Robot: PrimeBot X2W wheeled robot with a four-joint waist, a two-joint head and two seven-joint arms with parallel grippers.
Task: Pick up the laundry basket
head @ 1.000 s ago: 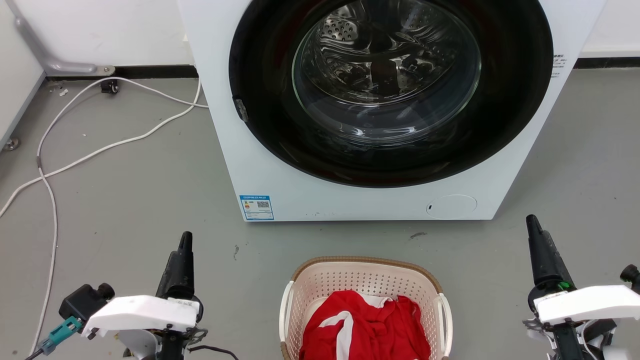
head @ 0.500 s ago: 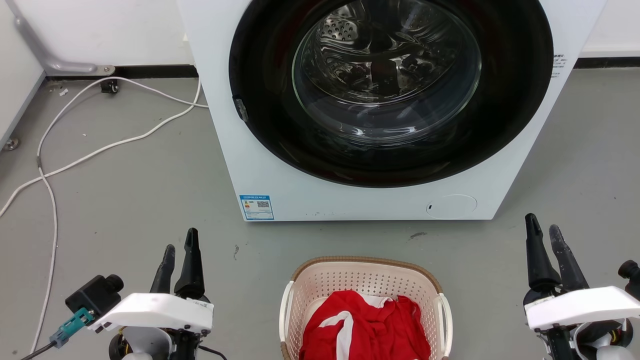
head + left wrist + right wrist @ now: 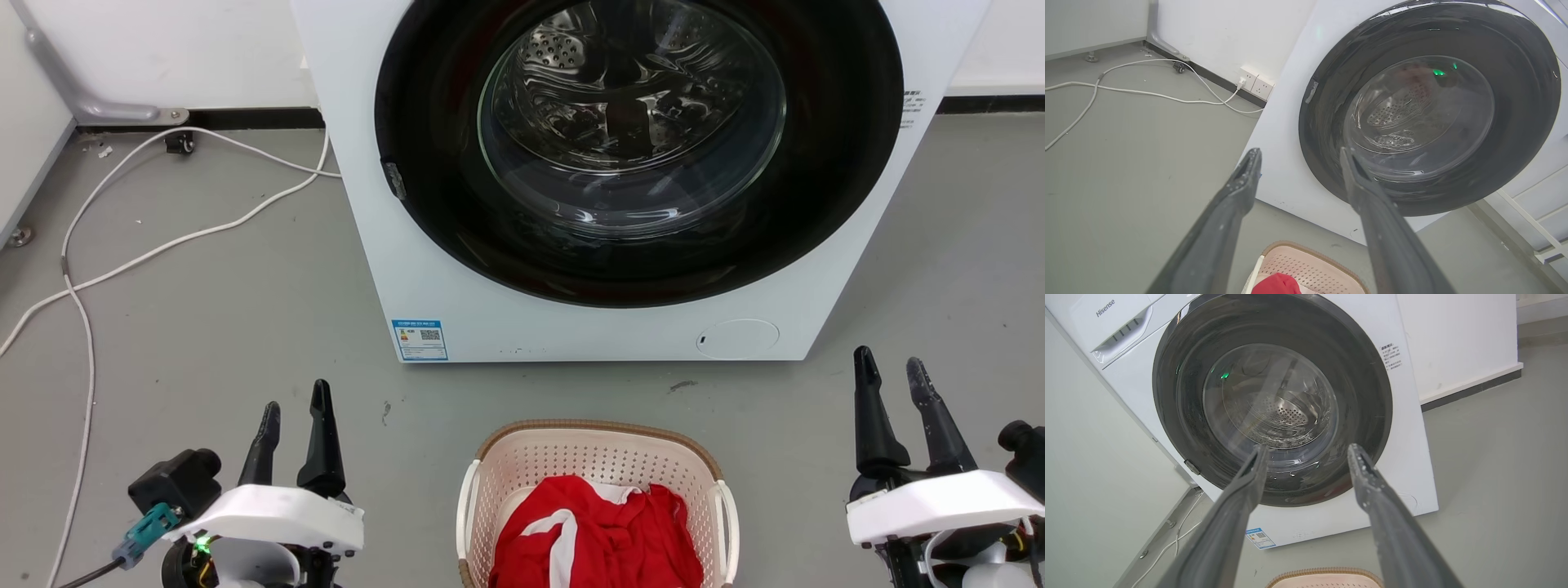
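The laundry basket [image 3: 522, 457], cream with a brown woven rim and white side handles, sits on the grey floor at the bottom centre of the head view, holding red and white cloth [image 3: 596, 539]. My left gripper [image 3: 294, 404] stands open to the basket's left, apart from it, fingers empty. My right gripper [image 3: 890, 367] stands open to the basket's right, also clear of it. In the left wrist view the basket [image 3: 1314, 267] lies low between the spread fingers of the left gripper [image 3: 1298, 153]. The right wrist view shows the basket's rim [image 3: 1327, 573] below the open right gripper [image 3: 1306, 449].
A white front-loading washer [image 3: 424, 286] with a dark round door stands just behind the basket. White cables [image 3: 163, 245] trail over the floor at the left toward wall sockets [image 3: 1255, 79]. A white wall with dark skirting [image 3: 245, 117] runs behind.
Both grippers have turned, staying open: a second ago each showed its fingers in line, now they show apart. The left arm has shifted slightly right and down in the head view. The basket has not moved.
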